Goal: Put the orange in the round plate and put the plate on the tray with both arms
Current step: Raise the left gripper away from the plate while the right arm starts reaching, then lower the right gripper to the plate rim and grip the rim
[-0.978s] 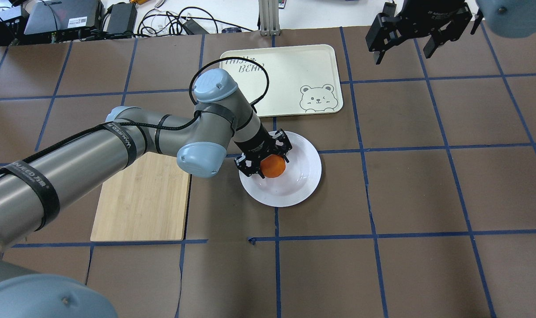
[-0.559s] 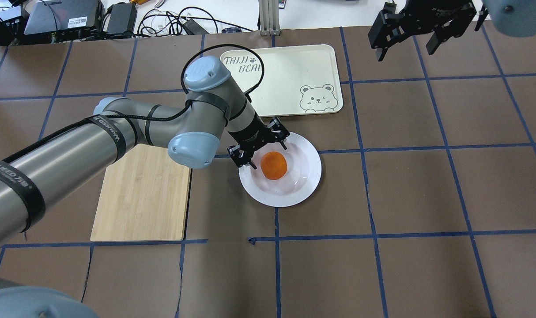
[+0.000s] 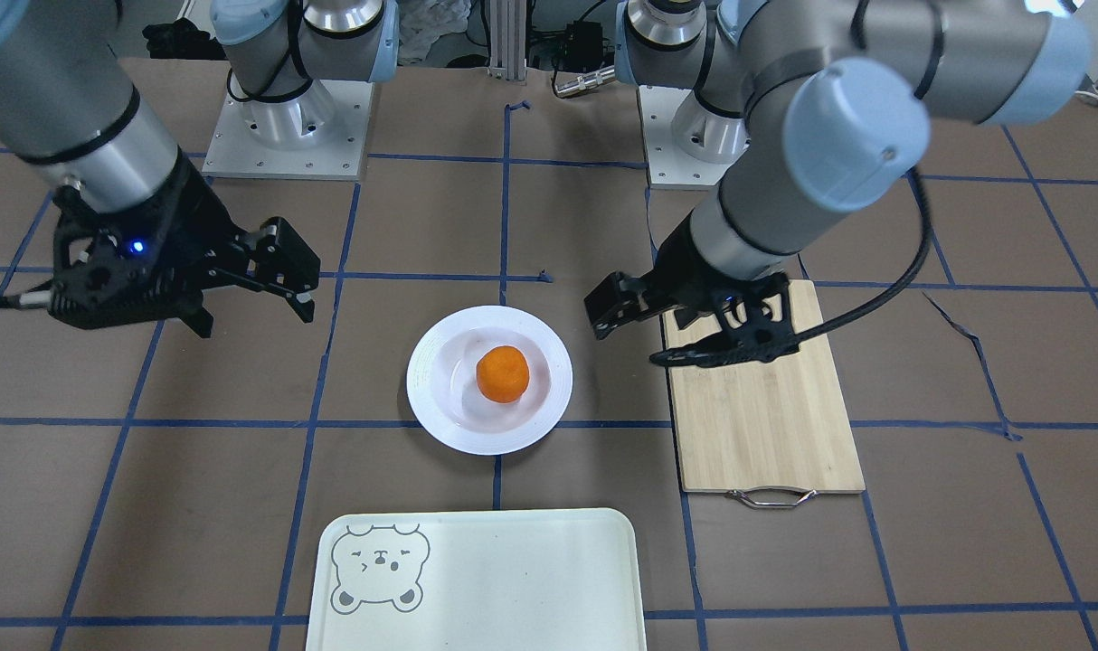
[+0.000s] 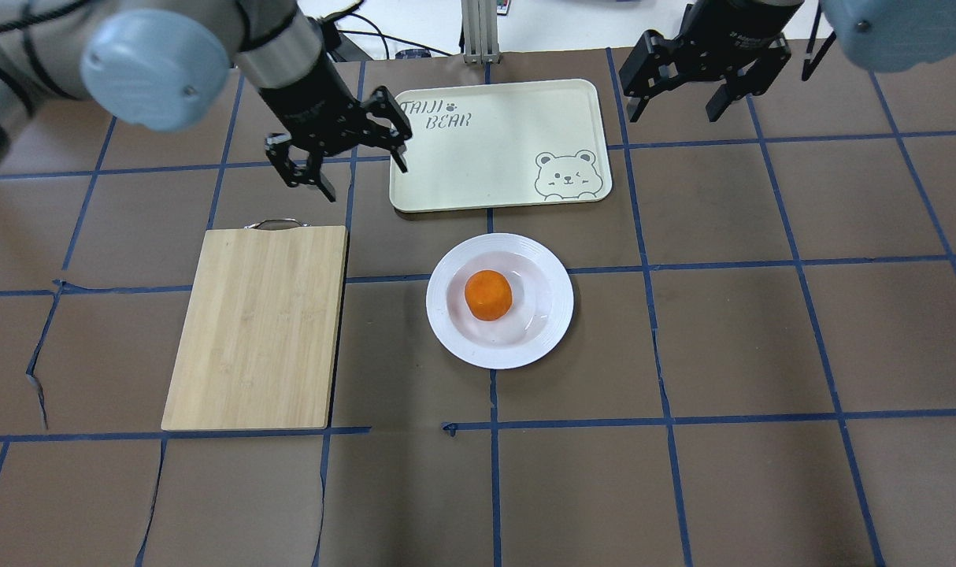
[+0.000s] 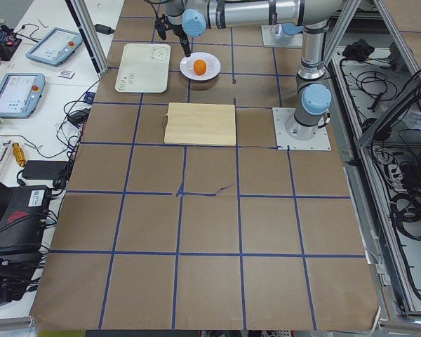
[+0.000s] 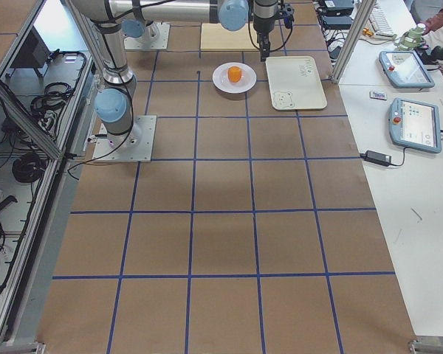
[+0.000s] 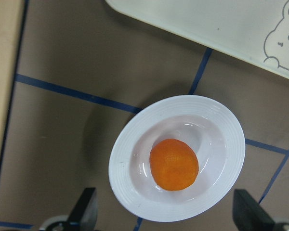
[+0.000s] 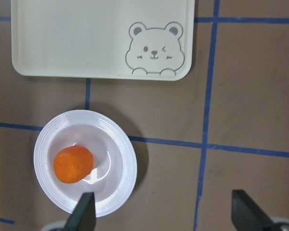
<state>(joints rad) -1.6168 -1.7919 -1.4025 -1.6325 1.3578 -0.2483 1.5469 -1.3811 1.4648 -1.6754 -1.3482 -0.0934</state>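
The orange (image 4: 488, 294) lies free in the sunken centre of the round white plate (image 4: 553, 319), which rests on the brown table just in front of the tray (image 4: 517, 118). My left gripper (image 4: 357, 172) hangs open and empty above the table, off the tray's left edge and behind the bamboo board. Its wrist view looks down on the orange (image 7: 174, 164) and the plate (image 7: 127, 149). My right gripper (image 4: 672, 110) is open and empty, raised to the right of the tray. From its wrist view the plate (image 8: 123, 144) and tray (image 8: 77, 38) show below.
A bamboo board (image 4: 257, 327) with a metal handle lies left of the plate. In the front view the board (image 3: 766, 416) sits under my left gripper (image 3: 644, 336), and my right gripper (image 3: 258, 321) is on the other side. Cables and devices lie beyond the table's far edge.
My left gripper has let go of the orange, risen and pulled back to the far left, beside the tray. The orange stays in the plate. My right gripper has shifted slightly left.
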